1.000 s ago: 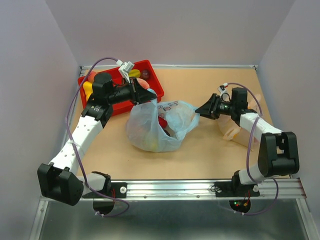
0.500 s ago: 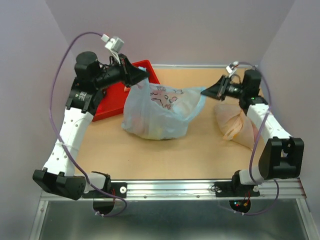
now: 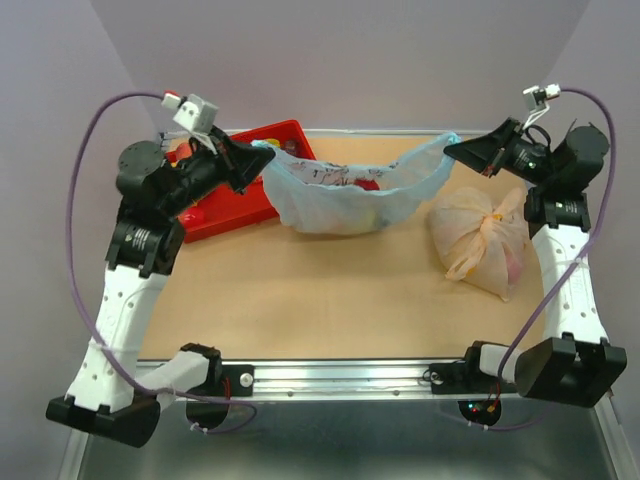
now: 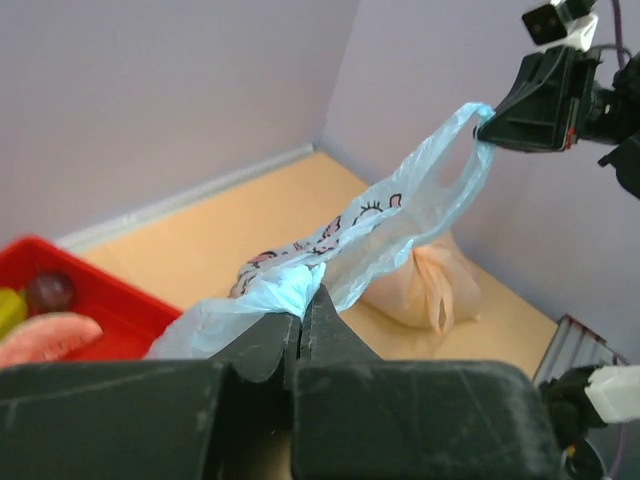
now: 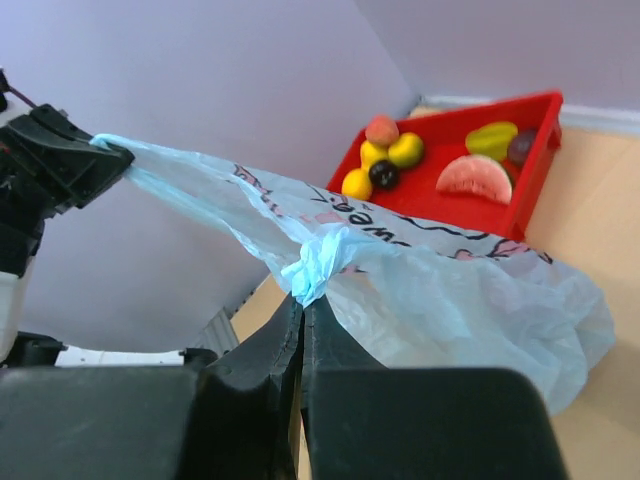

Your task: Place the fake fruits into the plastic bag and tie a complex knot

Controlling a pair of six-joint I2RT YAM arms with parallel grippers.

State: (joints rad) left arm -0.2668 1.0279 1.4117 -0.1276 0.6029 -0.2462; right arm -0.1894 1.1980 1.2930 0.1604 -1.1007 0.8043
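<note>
1. While both arms rise from their bases with elbows bent, a thin light-blue translucent plastic bag with dark print [image 3: 345,200] hangs stretched between them toward the 12 o'clock edge of the tan wooden table [image 3: 330,290], sagging in the middle.
2. The left gripper [image 3: 255,160] points toward 3 o'clock, its fingers pressed together on 1 bunched handle strip of the bag.
3. The right gripper [image 3: 455,150] points toward 9 o'clock, its fingers pinching the other handle strip, which crumples into a small wad at the tips.
4. Several small glossy plastic fruits [image 5: 400,150] lie in a red rectangular plastic tray [image 3: 235,215] at 11 o'clock: a pink melon slice [image 5: 475,178], a yellow-green starfruit [image 5: 492,138], dark plums, a peach and yellow pieces.
5. A red shape and a yellowish one show faintly through the bag's film.
6. A pale orange translucent bag [image 3: 485,235] sits at 3 o'clock, apart from the blue one.
</note>
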